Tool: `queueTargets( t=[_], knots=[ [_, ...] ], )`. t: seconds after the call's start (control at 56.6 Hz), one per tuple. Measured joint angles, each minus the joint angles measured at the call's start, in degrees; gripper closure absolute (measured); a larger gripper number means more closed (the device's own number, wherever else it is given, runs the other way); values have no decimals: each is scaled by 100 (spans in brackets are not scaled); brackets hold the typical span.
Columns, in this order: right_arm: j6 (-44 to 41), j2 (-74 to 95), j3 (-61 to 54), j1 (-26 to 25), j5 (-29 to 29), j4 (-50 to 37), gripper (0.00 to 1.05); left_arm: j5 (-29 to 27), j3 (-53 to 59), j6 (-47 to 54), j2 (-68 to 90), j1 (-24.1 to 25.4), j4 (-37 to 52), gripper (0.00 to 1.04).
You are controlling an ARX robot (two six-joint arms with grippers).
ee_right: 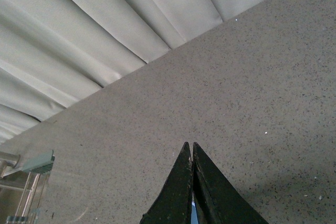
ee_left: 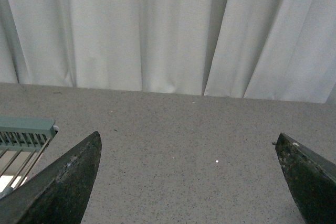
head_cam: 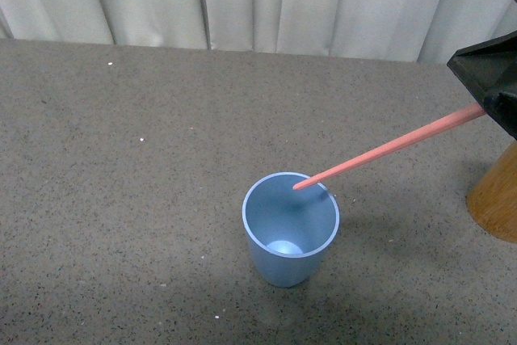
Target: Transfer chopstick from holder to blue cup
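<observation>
The blue cup [head_cam: 291, 228] stands upright near the middle of the grey table. A salmon-pink chopstick [head_cam: 388, 148] slants down from the right, its tip just over the cup's far rim. My right gripper [head_cam: 494, 94], black at the right edge of the front view, is shut on the chopstick's upper end. In the right wrist view the right gripper [ee_right: 191, 145] shows its jaws pressed together, and the chopstick is hidden there. The wooden holder [head_cam: 497, 198] shows partly at the right edge, below that gripper. My left gripper [ee_left: 189, 145] is open over bare table, holding nothing.
White curtains [head_cam: 258, 2] hang behind the table's far edge. A pale green rack [ee_left: 23, 129] with thin bars sits at the side in the left wrist view, and the same rack [ee_right: 31, 166] appears in the right wrist view.
</observation>
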State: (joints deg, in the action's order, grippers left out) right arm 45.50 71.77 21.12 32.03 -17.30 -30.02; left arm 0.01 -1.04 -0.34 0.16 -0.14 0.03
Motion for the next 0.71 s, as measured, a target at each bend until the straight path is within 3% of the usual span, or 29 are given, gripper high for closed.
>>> queueTargets(
  t=[0.477,0.706],
  knots=[
    [33,214,0,59,-2,-39,103,-2,0,2,0,0,0,7],
    [35,278,0,70,26,-59,67,-2,0,2,0,0,0,7]
  ],
)
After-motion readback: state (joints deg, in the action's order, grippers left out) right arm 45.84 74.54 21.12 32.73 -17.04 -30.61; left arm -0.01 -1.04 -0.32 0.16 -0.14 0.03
